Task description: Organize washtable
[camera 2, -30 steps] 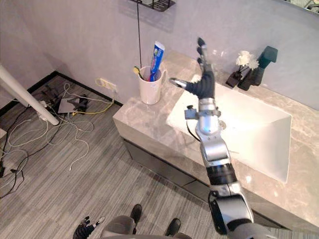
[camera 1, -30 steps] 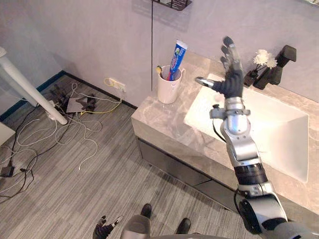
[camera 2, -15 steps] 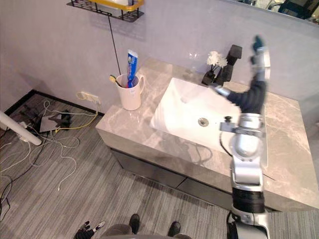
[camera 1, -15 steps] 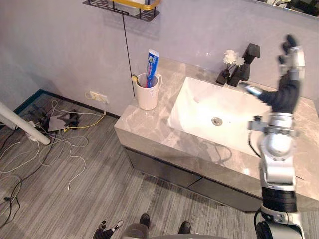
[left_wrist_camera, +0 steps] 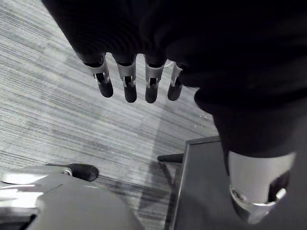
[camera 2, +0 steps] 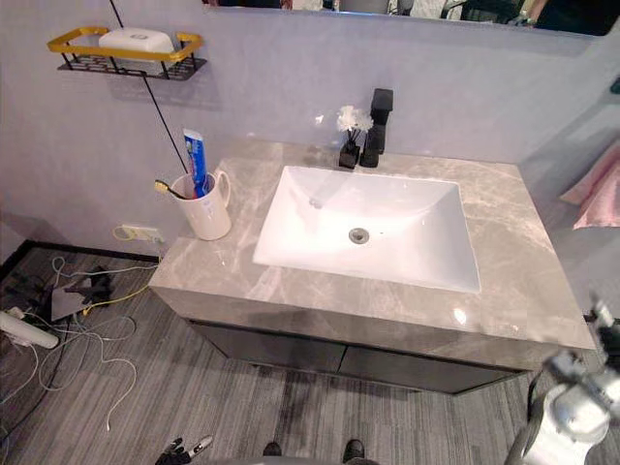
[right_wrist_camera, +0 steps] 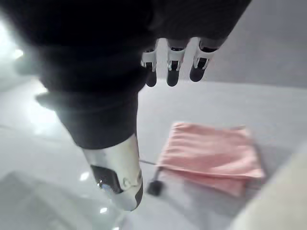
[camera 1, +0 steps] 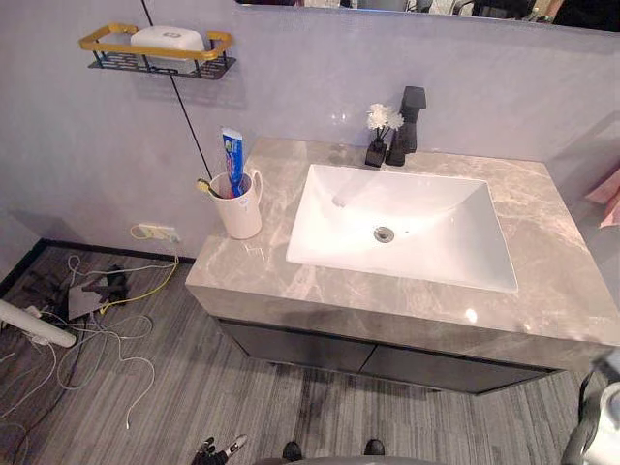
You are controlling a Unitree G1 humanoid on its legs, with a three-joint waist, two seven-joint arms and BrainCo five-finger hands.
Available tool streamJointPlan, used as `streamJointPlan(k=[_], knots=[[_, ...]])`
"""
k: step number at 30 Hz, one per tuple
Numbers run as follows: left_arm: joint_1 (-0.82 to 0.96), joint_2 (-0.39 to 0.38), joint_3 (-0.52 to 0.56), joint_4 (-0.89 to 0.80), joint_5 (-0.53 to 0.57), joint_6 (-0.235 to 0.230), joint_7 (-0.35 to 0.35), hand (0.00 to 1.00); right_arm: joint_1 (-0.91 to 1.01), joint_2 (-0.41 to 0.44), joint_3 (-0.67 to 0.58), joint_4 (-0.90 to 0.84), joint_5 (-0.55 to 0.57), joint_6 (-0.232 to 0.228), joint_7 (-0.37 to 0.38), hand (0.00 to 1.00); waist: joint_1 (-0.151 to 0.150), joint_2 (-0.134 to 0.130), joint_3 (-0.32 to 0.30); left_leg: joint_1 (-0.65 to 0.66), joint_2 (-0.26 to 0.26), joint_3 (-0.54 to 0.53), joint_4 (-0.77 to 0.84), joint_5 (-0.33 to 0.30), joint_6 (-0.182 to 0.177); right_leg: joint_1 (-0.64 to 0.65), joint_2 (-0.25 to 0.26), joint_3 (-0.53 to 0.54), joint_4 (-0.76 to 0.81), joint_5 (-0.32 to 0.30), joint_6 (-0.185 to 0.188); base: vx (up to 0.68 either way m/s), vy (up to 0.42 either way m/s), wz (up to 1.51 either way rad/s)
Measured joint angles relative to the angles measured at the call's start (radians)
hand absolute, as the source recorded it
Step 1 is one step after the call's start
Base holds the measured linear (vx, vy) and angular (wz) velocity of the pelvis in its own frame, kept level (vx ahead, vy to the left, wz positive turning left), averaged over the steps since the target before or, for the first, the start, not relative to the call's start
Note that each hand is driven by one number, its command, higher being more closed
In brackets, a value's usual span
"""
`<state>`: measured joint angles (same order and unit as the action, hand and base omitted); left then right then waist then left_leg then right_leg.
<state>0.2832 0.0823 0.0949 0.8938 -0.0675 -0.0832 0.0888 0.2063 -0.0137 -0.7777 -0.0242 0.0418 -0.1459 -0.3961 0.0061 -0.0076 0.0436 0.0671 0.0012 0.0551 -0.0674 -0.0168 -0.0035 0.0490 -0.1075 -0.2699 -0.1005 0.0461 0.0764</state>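
Washtable surface looks largely tidy: toothpaste and toothbrush stand in cup, left end. Left robot hand and right robot hand hang open, empty. Pink cloth, right side, possibly pending.

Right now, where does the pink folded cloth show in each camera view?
Left eye view: pink fabric cloth at the right edge, past the grey marble counter's end.
Right eye view: right edge, against the grey wall.
Right wrist view: just beyond the thumb of the right hand.
Shared landmark: that grey wall behind it.

The cup half hides the toothbrush; the edge cuts the pink cloth.
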Motion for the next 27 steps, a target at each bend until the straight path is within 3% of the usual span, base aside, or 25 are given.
streamJointPlan(k=[5,10,21,27], knots=[[-0.018,-0.022,0.032,-0.003,-0.023,0.000,0.004,0.00,0.060,0.088,0.056,0.141,0.108,0.027,0.003,0.00,0.007,0.004,-0.004,0.019,0.008,0.018,0.020,-0.018,-0.003,0.023,-0.001,-0.012,0.000,-0.014,0.006,0.00,-0.003,-0.08],[-0.027,-0.027,0.032,-0.002,-0.049,-0.001,0.007,0.00,0.072,0.096,0.100,0.347,0.196,0.036,0.044,0.00,0.008,0.004,-0.008,0.027,0.022,0.041,0.048,-0.047,-0.009,0.037,-0.005,-0.062,0.019,-0.025,0.006,-0.02,-0.004,-0.14],[-0.059,-0.009,-0.004,0.041,-0.055,-0.004,0.000,0.00,0.046,0.070,0.287,0.773,0.156,0.084,0.267,0.00,0.012,0.003,-0.007,0.066,0.017,0.009,0.039,-0.048,-0.012,0.072,-0.008,-0.084,0.028,-0.024,0.010,0.02,0.008,0.06],[-0.072,0.011,-0.029,0.050,-0.034,-0.011,-0.002,0.00,-0.004,0.042,0.367,0.888,0.110,0.086,0.292,0.00,0.010,-0.008,0.006,0.061,0.008,-0.017,0.038,-0.047,-0.011,0.074,-0.014,-0.095,0.025,-0.022,0.013,-0.05,0.015,0.07]])
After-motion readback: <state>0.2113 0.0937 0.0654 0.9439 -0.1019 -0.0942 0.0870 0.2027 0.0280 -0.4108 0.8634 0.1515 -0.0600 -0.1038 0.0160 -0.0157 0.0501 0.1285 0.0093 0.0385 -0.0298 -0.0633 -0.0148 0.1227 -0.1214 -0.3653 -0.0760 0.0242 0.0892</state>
